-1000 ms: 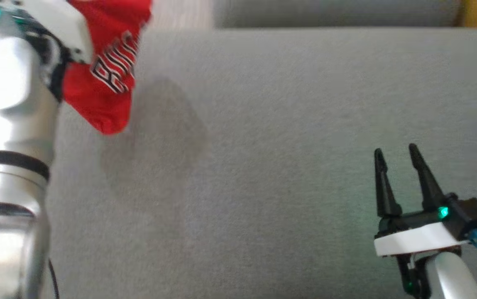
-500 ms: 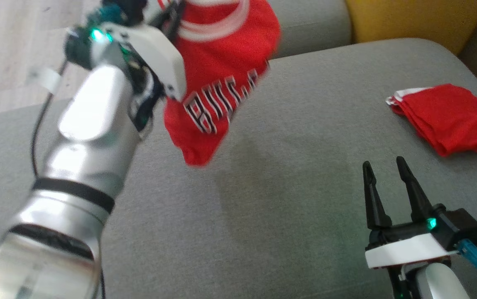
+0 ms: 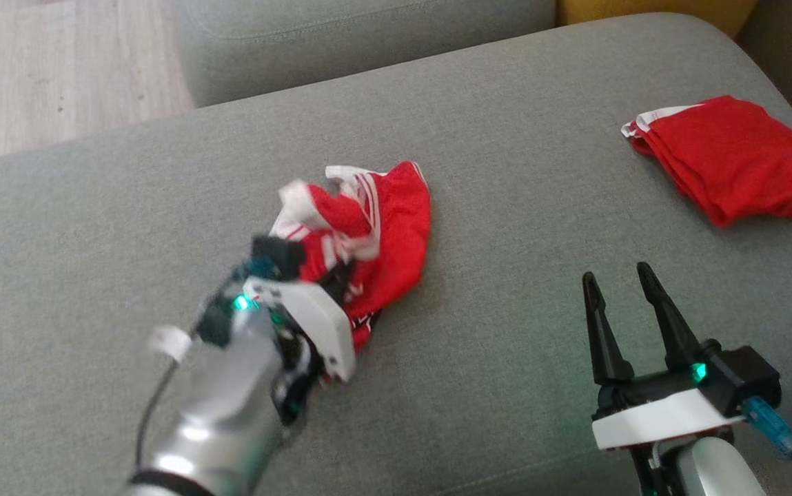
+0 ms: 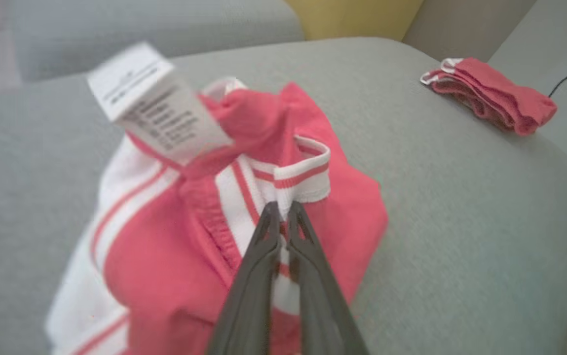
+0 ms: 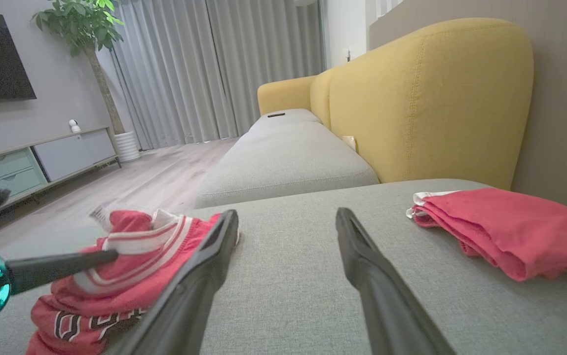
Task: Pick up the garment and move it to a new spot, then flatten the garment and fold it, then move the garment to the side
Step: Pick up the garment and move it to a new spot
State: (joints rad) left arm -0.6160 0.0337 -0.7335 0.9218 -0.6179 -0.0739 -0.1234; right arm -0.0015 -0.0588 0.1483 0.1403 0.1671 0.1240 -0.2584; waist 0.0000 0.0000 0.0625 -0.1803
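The garment (image 3: pixel 399 220) is a red jersey with white striped trim and dark lettering, lying crumpled in the middle of the grey sofa cushion (image 3: pixel 520 207). My left gripper (image 3: pixel 336 274) reaches into it from the near left. In the left wrist view the left gripper (image 4: pixel 283 211) is shut on the jersey's white-and-red trim band, and a white care label (image 4: pixel 155 103) sticks up from the garment (image 4: pixel 165 256). My right gripper (image 3: pixel 616 274) stands open over bare cushion at the lower right, apart from the cloth. In the right wrist view the garment (image 5: pixel 130 276) lies at the lower left.
A second red garment (image 3: pixel 733 162), folded, lies at the cushion's far right. A yellow backrest (image 5: pixel 426 98) rises behind it. Another grey cushion (image 5: pixel 283 162) lies beyond, and wooden floor (image 3: pixel 58 69) is off the cushion's far left edge.
The head camera has shifted. My left arm has come down, bringing the jersey from hanging in the air to lying bunched on the cushion. The right gripper has stayed open.
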